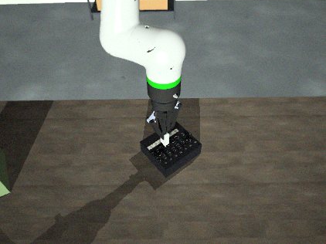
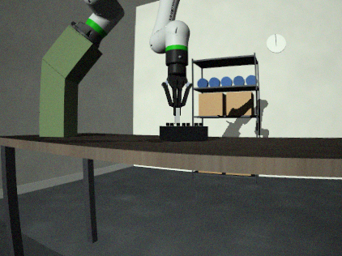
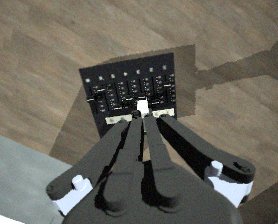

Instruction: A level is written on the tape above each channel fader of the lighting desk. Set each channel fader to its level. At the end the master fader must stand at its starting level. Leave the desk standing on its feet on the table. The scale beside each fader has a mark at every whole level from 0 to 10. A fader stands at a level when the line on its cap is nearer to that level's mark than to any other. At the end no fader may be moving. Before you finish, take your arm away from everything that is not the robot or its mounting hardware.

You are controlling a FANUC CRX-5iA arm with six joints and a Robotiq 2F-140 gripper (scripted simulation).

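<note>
The black lighting desk (image 1: 185, 157) (image 2: 183, 133) (image 3: 94, 80) stands flat on the dark wooden table (image 1: 251, 168) (image 2: 251, 146). It carries a row of several faders with dark caps, and strips of pale tape (image 3: 116, 120) (image 1: 154, 144) along one edge. My gripper (image 1: 165, 140) (image 2: 177, 121) (image 3: 143, 106) is shut, with nothing between the fingers. Its white fingertips point straight down onto the desk's top, at a fader slot near the tape edge. Whether the tips touch a cap I cannot tell. The numbers on the tape are too small to read.
A green block (image 2: 61, 91) stands at the table's far left. A metal shelf (image 2: 225, 96) with blue balls and cardboard boxes stands behind the table by the wall. The table's front edge (image 2: 203, 160) shows in the exterior view.
</note>
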